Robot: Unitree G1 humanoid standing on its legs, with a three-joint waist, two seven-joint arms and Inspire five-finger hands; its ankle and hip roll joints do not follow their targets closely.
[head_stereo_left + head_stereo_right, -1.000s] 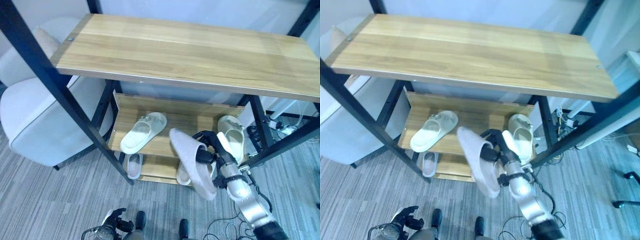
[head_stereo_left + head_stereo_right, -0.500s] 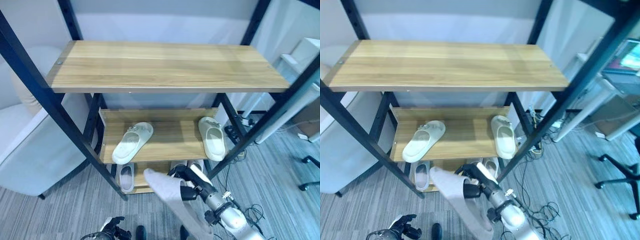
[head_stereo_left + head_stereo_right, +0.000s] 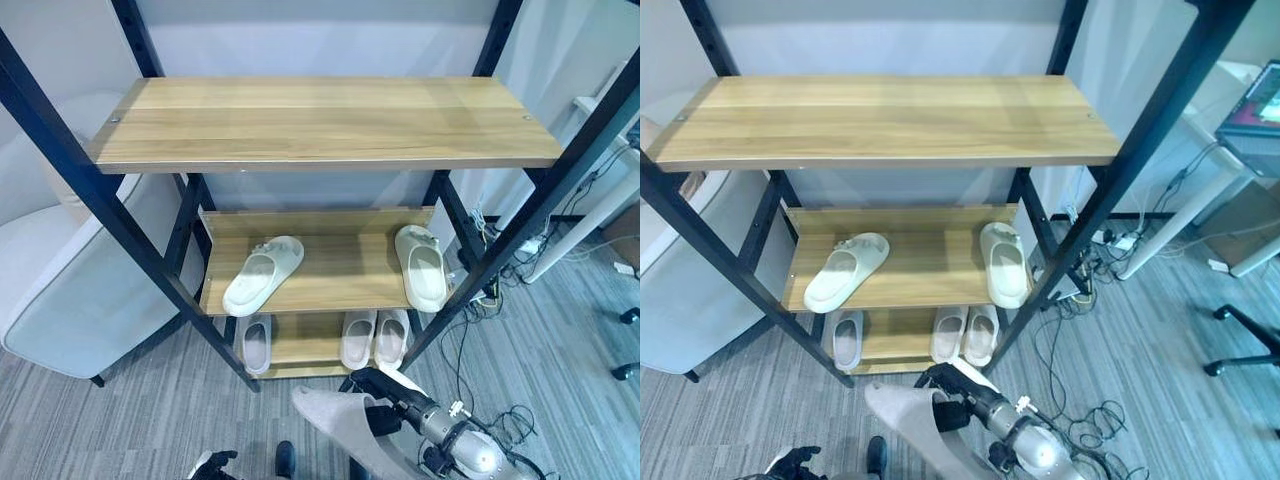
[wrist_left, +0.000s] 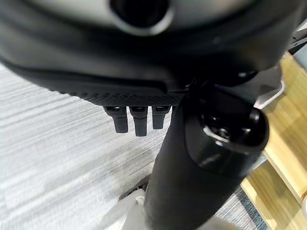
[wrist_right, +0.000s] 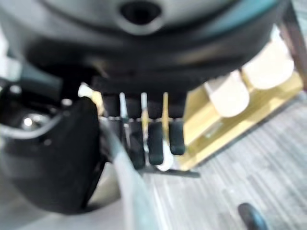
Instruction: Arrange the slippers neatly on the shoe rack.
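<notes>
Grey slipper is pinched between the curled fingers and thumb of the right hand, low in front of the shoe rack. Two cream slippers lie on the middle shelf, three more below. Left hand hangs open, holding nothing, over the carpet.

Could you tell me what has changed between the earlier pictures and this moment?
The camera has shifted, so the whole rack sits differently in view. The right hand has drawn back from the rack and dropped slightly, still gripping the grey slipper. Nothing was released. The two cream slippers on the middle shelf, the single slipper and the pair below stayed put. The left hand remains low and idle.
</notes>
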